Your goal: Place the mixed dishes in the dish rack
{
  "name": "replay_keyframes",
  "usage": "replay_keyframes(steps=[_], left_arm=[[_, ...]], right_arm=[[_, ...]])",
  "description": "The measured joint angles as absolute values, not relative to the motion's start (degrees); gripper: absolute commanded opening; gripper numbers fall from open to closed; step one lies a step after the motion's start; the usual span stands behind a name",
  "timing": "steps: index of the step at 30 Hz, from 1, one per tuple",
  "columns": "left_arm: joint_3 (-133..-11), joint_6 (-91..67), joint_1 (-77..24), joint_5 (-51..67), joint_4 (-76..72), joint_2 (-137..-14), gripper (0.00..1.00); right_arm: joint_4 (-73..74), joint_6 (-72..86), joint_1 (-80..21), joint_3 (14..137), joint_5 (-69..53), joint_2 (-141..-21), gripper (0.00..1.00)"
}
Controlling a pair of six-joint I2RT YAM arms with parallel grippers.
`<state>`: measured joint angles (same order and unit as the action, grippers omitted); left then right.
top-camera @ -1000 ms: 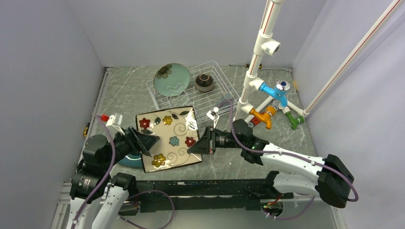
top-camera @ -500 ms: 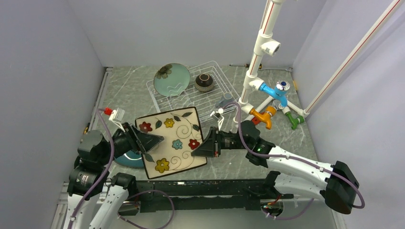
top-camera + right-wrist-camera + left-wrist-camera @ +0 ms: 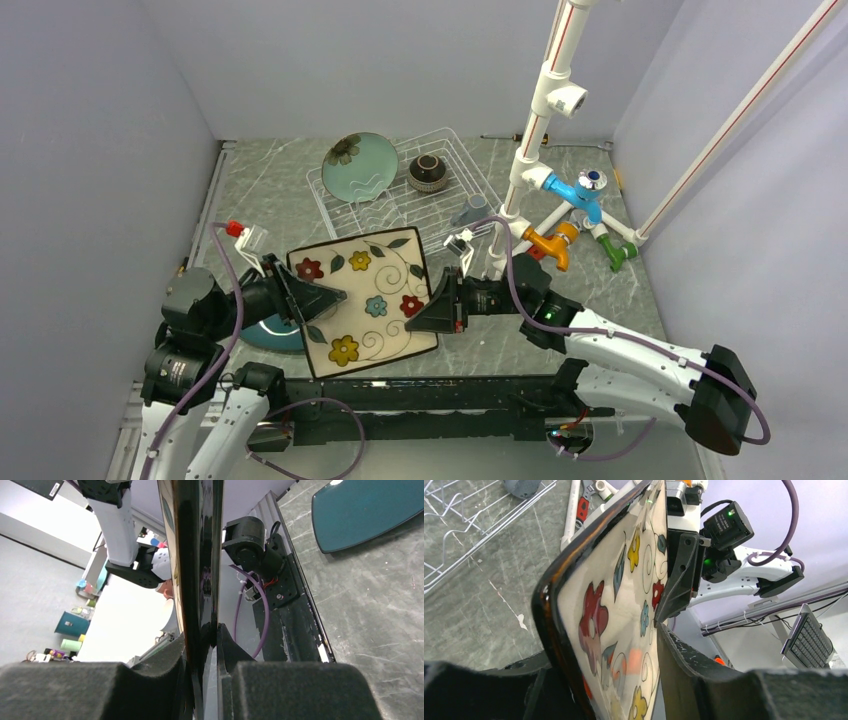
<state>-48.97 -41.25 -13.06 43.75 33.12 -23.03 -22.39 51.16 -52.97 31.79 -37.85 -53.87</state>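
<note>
Shifted right, right end effector (image 3: 427, 314) reaches left, clamping cream floral square plate (image 3: 365, 298).

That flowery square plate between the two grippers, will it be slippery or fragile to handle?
The cream floral square plate shows glossy reflections, so probably slippery where the right gripper pinches its rim. It looks like rigid ceramic, likely heavy for its size and apt to chip if dropped.
</note>
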Motion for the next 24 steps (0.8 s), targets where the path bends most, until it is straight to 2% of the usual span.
replay_keyframes(steps=[2,9,14,15,16,17,20,21,24], left_arm=[[-49.0,-41.2,-13.1,44.0,33.2,-23.0,0.51],[-49.4,-41.0,-13.1,43.8,34.5,-23.0,0.33],[-49.6,-41.5,-13.1,43.3,34.5,-21.5,0.28],[-49.6,-41.8,-13.1,43.3,34.2,-21.4,0.24],[-49.6,-42.1,-13.1,43.3,33.7,-21.3,0.07],[-49.5,-42.7,-13.1,43.4,33.3,-21.3,0.0],[-49.3,-44.0,-13.0,41.6,33.5,-21.6,0.0],[-49.2,-43.7,-13.1,41.6,33.2,-21.6,0.0],[-47.9,-42.0,-13.3,40.9,30.7,-20.1,0.0]], right_arm=[[-22.3,51.0,-52.8,31.8,-37.9,-53.8,0.0],[-23.3,51.6,-51.9,30.7,-38.0,-52.2,0.0],[-24.3,51.7,-51.5,30.5,-38.1,-51.7,0.0],[-24.5,51.7,-51.5,30.5,-38.1,-51.7,0.0],[-24.6,51.7,-51.4,30.5,-38.1,-51.7,0.0],[-24.9,51.6,-51.4,30.5,-38.1,-51.7,0.0],[-24.8,49.3,-51.2,30.6,-37.1,-51.6,0.0],[-24.1,49.2,-51.1,30.6,-36.7,-51.6,0.04],[-21.8,47.2,-51.1,31.4,-35.3,-51.5,0.25]])
